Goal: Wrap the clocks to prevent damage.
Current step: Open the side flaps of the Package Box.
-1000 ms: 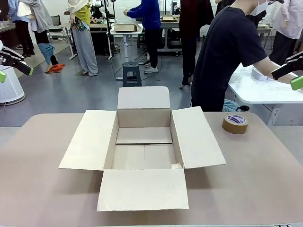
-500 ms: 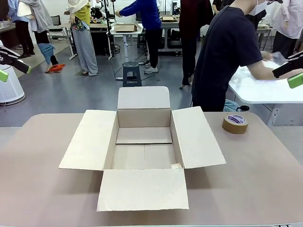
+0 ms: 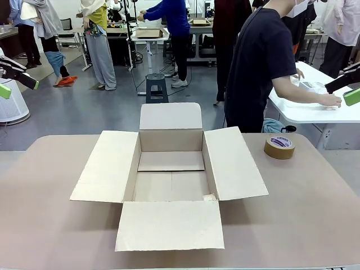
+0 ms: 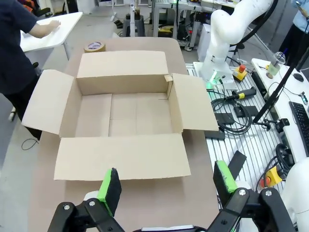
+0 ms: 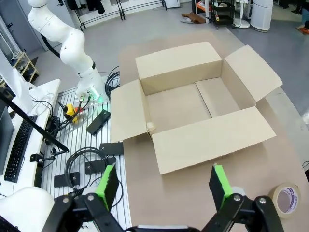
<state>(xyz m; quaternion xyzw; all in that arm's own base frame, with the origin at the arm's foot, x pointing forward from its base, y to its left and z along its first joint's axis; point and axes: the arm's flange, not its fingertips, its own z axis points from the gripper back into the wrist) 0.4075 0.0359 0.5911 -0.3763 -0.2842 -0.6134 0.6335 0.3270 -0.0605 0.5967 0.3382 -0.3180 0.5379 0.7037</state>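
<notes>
Cardboard box (image 3: 171,185) seen open; judged light, stiff, best gripped at flap edge; both jaws seen apart, clear of box.

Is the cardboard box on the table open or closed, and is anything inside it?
Open and empty. The four flaps of the box are spread outward, and its bare floor shows with nothing on it.

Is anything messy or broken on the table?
Nothing stands out. The cardboard box sits square with all four flaps folded out and nothing inside, and the tape roll lies flat on the table beside it.
</notes>
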